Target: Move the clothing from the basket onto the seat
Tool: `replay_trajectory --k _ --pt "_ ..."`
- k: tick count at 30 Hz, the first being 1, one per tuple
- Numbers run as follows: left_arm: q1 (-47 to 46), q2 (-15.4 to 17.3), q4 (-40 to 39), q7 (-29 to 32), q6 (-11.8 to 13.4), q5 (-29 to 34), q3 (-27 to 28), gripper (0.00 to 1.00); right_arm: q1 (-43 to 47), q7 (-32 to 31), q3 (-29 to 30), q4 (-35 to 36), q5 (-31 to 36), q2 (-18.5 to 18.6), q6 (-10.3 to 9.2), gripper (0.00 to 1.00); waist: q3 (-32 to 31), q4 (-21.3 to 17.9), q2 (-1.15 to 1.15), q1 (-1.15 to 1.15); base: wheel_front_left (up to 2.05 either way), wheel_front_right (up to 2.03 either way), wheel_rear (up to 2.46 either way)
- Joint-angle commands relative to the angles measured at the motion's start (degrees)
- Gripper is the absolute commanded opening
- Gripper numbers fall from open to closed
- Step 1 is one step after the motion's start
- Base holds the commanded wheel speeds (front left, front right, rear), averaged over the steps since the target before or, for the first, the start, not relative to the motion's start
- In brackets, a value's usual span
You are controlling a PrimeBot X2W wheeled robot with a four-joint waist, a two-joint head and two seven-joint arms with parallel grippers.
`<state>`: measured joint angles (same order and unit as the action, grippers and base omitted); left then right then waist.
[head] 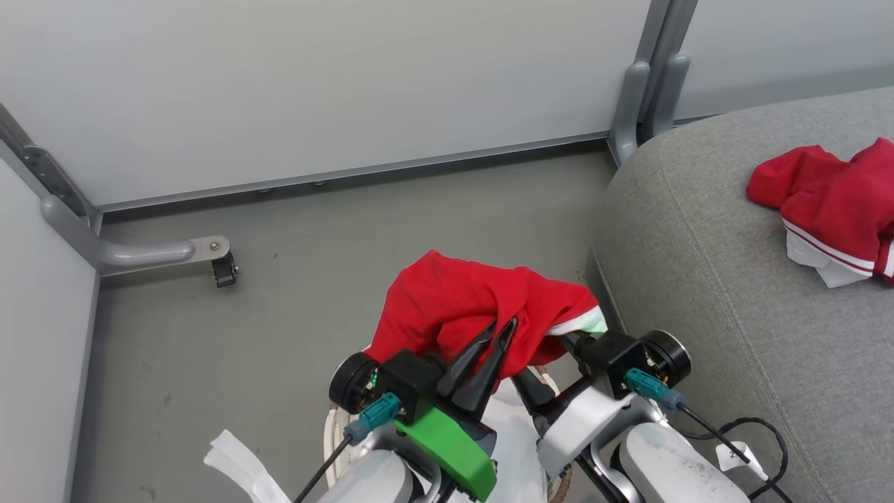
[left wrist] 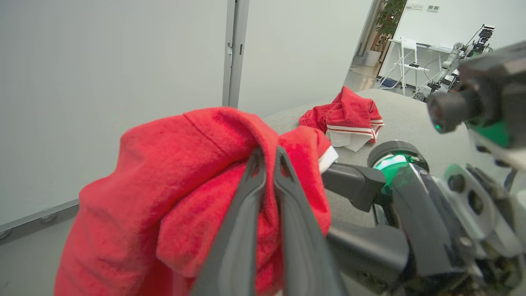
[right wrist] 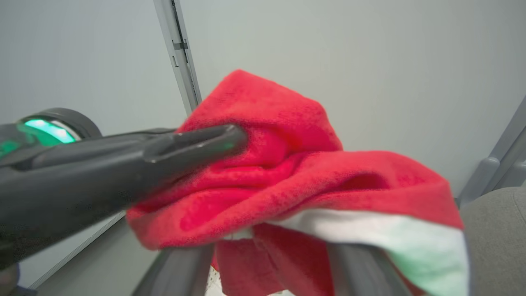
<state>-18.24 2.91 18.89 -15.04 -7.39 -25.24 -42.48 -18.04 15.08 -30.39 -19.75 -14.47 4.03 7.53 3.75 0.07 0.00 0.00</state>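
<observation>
- The clothing (head: 461, 300), a red bunch, hangs in the air above the basket (head: 334, 427), just left of the seat (head: 698, 293).
- Left gripper (head: 504, 327): fingers nearly together on a pinched fold. It is judged to carry the load.
- Right gripper (head: 569, 341): tips buried under the white-trimmed edge, so its grip cannot be told. It is probably there to stop the hem sagging.
- A second red garment (head: 824, 202) lies on the seat, well apart.

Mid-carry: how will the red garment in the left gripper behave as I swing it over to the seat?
Probably floppy: the red garment bunches and droops around the left gripper. Likely light, since a narrow grip holds it aloft. Loose folds may trail and snag, so clear the seat edge.
</observation>
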Motion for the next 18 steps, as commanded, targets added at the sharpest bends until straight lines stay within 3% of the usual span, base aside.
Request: replay_trajectory --k 1,2,3,4,5,14,15,16,17,18 --pt "-0.8 0.0 0.0 -0.2 -0.2 -0.7 -0.8 0.0 -1.2 0.1 -0.3 -0.3 0.5 -0.2 -0.08 0.85 0.0 0.2 0.0 0.0 0.0 0.0 0.0" --pt "-0.8 0.0 0.1 -0.1 -0.2 -1.1 -1.2 0.0 -1.6 0.1 -0.5 -0.7 0.5 -0.3 -0.08 0.77 -0.1 0.3 0.0 0.0 0.0 0.0 0.0" --pt "-0.9 0.0 0.2 -0.1 -0.2 -1.2 -1.4 0.0 -1.8 0.1 -0.6 -0.9 0.5 -0.3 -0.08 0.49 -0.2 0.5 0.0 0.0 0.0 0.0 0.0" --pt "-0.9 0.0 0.4 -0.1 -0.2 -1.4 -1.7 0.0 -1.9 0.1 -0.7 -1.1 0.2 -0.4 -0.08 0.33 -0.2 0.6 0.0 0.0 0.0 0.0 0.0" --pt "-0.9 0.0 0.5 -0.1 -0.2 -1.5 -1.8 0.0 -2.0 0.1 -0.9 -1.2 0.0 -0.4 -0.08 0.0 -0.2 0.7 0.0 0.0 0.0 0.0 0.0" --pt "-0.9 0.1 0.7 -0.1 -0.1 -0.4 0.4 0.0 -1.2 0.1 -0.5 -0.7 -1.1 0.3 -0.08 0.0 0.0 0.5 0.0 0.0 0.0 0.0 0.0" --pt "-0.8 0.1 0.6 -0.1 -0.1 -0.2 0.7 0.16 -1.0 0.1 -0.3 -0.5 -1.1 0.4 -0.08 0.0 0.0 0.4 0.0 0.0 0.0 0.0 0.0" --pt "-0.6 0.1 0.5 -0.1 -0.1 0.0 1.0 0.49 -0.8 0.1 0.0 -0.3 -1.3 0.4 -0.08 0.0 0.0 0.2 0.0 0.0 0.0 0.0 0.0" --pt "-0.4 0.1 0.5 -0.1 -0.1 0.1 1.1 1.0 -0.5 0.1 0.2 -0.3 -1.3 0.5 -0.08 0.0 0.0 0.0 0.0 0.0 0.0 0.0 0.0" --pt "-0.2 0.1 0.5 -0.1 -0.1 0.3 1.5 1.0 -0.3 0.1 0.5 -0.2 -1.2 0.5 -0.08 0.0 0.0 -0.2 0.0 0.0 0.0 0.0 0.0"
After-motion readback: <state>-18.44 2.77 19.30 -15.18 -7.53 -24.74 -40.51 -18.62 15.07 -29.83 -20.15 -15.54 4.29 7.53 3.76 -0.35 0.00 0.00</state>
